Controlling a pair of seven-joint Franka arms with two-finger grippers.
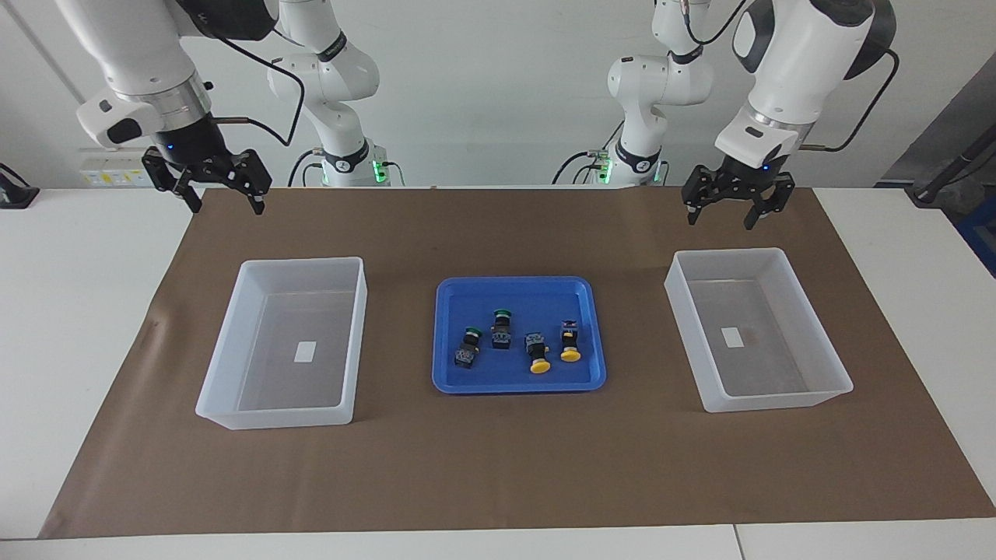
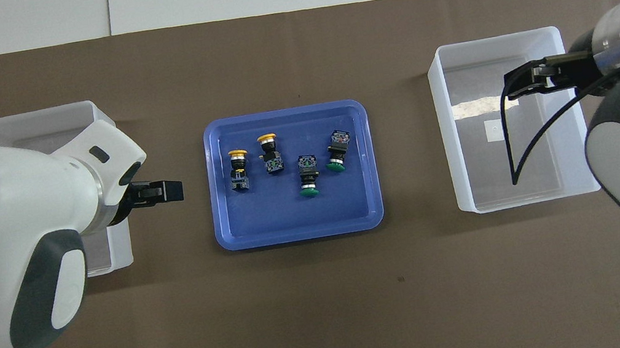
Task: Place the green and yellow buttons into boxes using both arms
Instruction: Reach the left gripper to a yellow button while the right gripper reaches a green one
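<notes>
Two green buttons [image 1: 469, 345] [image 1: 501, 328] and two yellow buttons [image 1: 537, 355] [image 1: 570, 344] lie in a blue tray [image 1: 459, 292] mid-table. The overhead view shows the same green buttons [image 2: 307, 177] and yellow buttons [image 2: 238, 170] in that tray [image 2: 231, 224]. One box [image 1: 731, 253] [image 2: 27, 116] stands at the left arm's end, the other box [image 1: 303, 262] [image 2: 494, 39] at the right arm's end. My left gripper [image 1: 720, 222] [image 2: 163, 192] hangs open in the air by its box's rim. Raised by its own box, my right gripper [image 1: 226, 206] [image 2: 520, 88] is open too. Neither holds anything.
A brown mat [image 1: 498, 467] covers the table under the boxes and tray, with white tabletop [image 1: 78, 311] at both ends. Each box holds only a small white label [image 1: 305, 351]. A black cable [image 2: 511, 148] loops from the right arm over its box.
</notes>
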